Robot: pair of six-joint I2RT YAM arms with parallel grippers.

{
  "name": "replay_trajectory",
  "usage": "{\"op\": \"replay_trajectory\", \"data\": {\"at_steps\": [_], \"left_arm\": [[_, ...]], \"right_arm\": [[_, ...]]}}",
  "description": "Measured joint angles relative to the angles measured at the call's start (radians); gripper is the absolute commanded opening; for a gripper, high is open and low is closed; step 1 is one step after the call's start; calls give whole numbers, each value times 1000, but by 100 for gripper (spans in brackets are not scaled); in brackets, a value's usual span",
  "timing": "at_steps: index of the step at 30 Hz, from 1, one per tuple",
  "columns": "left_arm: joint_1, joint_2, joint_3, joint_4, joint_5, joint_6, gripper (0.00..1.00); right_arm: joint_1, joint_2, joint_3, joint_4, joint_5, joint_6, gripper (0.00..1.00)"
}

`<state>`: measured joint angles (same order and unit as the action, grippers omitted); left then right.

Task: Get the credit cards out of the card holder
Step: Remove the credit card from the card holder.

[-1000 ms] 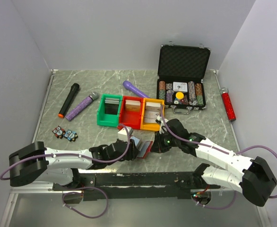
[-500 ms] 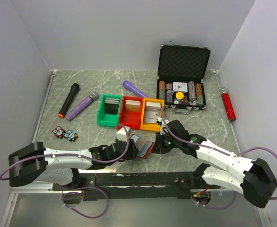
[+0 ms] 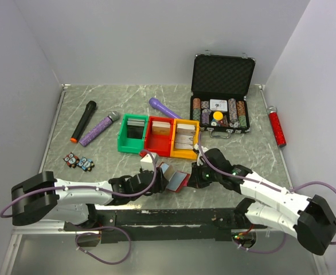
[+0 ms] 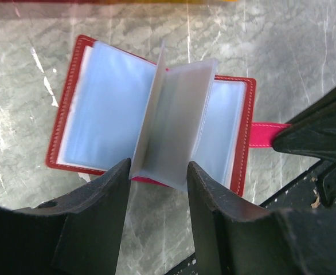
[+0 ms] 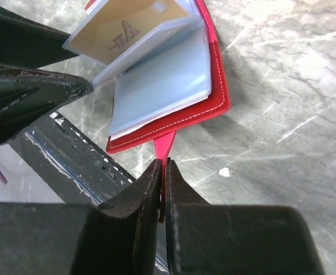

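Right gripper [image 5: 163,192] clamped on the snap tab [image 5: 164,148] of the card holder [image 5: 174,97], which lies open on the table [image 5: 282,103] near its front edge. Left gripper [image 4: 156,189] parted, straddling pale sleeves [image 4: 174,120]. Tan card [image 5: 122,28] lettering unreadable.

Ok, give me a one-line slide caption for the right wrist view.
Right gripper pinches the snap tab of the open card holder; a tan card shows in a clear sleeve.

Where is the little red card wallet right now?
In the top view, the small dark-red folding card holder lies open near the table's front edge, between both pincers, just before the yellow plastic bin.
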<state>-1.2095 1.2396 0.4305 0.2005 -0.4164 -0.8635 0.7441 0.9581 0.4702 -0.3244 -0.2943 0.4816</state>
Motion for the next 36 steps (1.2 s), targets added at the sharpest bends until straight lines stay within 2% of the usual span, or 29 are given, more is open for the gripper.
{"op": "replay_trajectory", "data": {"at_steps": [3, 7, 13, 18, 24, 27, 29, 33, 36], "left_arm": [[3, -1, 1, -3, -12, -16, 48], [6, -1, 1, -4, -27, -26, 45], [7, -6, 1, -19, -42, -45, 41], [11, 3, -2, -113, -56, -49, 40], [10, 3, -2, -131, -56, -48, 39], [11, 7, -2, -132, -56, -48, 39], [10, 16, -2, -131, -55, -47, 39], [10, 41, -2, -131, -53, -40, 38], [10, 42, -2, -131, -53, -40, 39]], "right_arm": [[0, -26, 0, -19, 17, 4, 24], [0, -81, 3, -58, 42, 4, 27], [2, -108, 62, -49, 24, 10, 24], [19, -5, 138, 18, -12, 15, 19], [43, 135, 206, 87, -43, 14, 18], [46, 153, 210, 98, -47, 14, 19], [46, 144, 210, 97, -42, 14, 22], [47, 96, 208, 60, -13, 11, 37], [48, 10, 179, 39, 13, 11, 40]]}}
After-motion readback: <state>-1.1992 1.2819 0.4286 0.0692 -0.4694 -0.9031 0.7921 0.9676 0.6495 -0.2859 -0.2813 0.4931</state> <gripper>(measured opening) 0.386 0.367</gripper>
